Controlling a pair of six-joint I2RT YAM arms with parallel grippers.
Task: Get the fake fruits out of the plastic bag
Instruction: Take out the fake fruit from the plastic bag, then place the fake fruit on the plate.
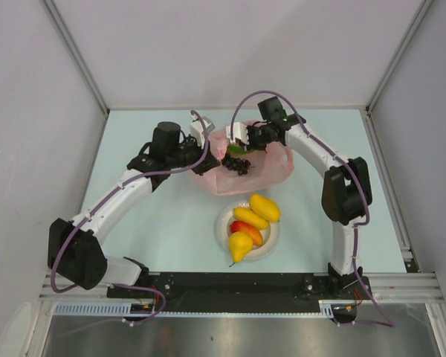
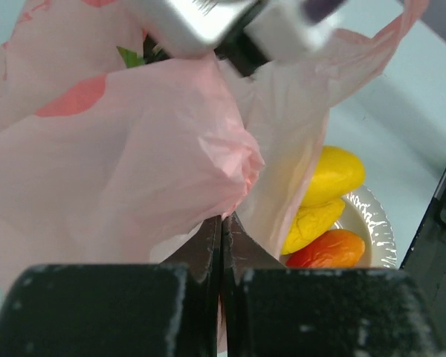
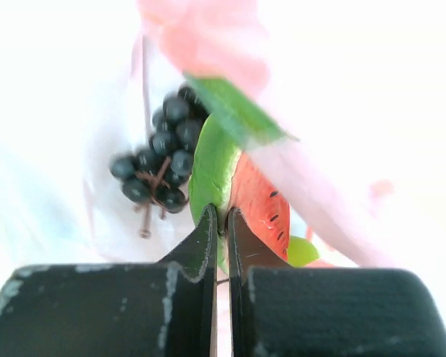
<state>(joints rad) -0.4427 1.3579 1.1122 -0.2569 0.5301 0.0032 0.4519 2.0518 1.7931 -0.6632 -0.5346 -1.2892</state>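
The pink plastic bag (image 1: 271, 165) lies behind the white plate (image 1: 224, 227). My left gripper (image 1: 205, 165) is shut on the bag's left edge; the left wrist view shows the pink film (image 2: 134, 171) pinched between its fingers. My right gripper (image 1: 236, 146) is inside the bag mouth, shut on the watermelon slice (image 3: 253, 201) by its green rind. The dark grape bunch (image 1: 236, 165) lies in the bag, also in the right wrist view (image 3: 160, 160). A green piece (image 3: 303, 251) shows below the slice. The plate holds a yellow pear (image 1: 239, 245), two yellow mango pieces (image 1: 265, 207) and an orange-red fruit (image 1: 247, 231).
The plate of fruit (image 2: 379, 223) sits just in front of the bag, between the two arms. White enclosure walls surround the pale table (image 1: 163, 223). A black rail (image 1: 230, 286) runs along the near edge.
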